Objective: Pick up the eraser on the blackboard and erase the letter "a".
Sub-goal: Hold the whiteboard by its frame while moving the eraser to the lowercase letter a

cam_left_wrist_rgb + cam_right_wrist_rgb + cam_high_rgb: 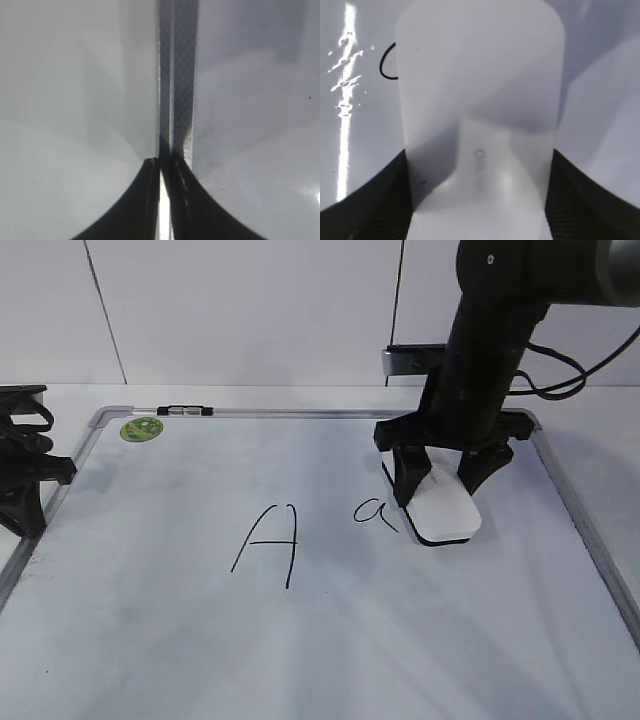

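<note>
Gripping with my right gripper (pixel 441 477), I have its two black fingers closed against the long sides of the white rounded-rectangular plastic eraser (pixel 445 506), which lies flat on the large white dry-erase blackboard with its silver-grey metal frame (pixel 300 412). From my right wrist camera the eraser (pixel 480 110) fills most of the view, faint grey shadows on its top, dark fingers (pixel 375 200) pressed in at both lower corners. Just beside the eraser's left edge sits the small handwritten black cursive letter "a" (pixel 372 512), apart from the eraser by a narrow gap; only a curved stroke of it (pixel 387 65) peeks out in the wrist view. Further left stands a larger black capital "A" (pixel 268 545), and a small round green sticker (pixel 142 428) marks the board's far left corner. My left gripper (pixel 161 200) rests at the board's left edge, its jaws drawn nearly together around nothing, over the frame strip.
</note>
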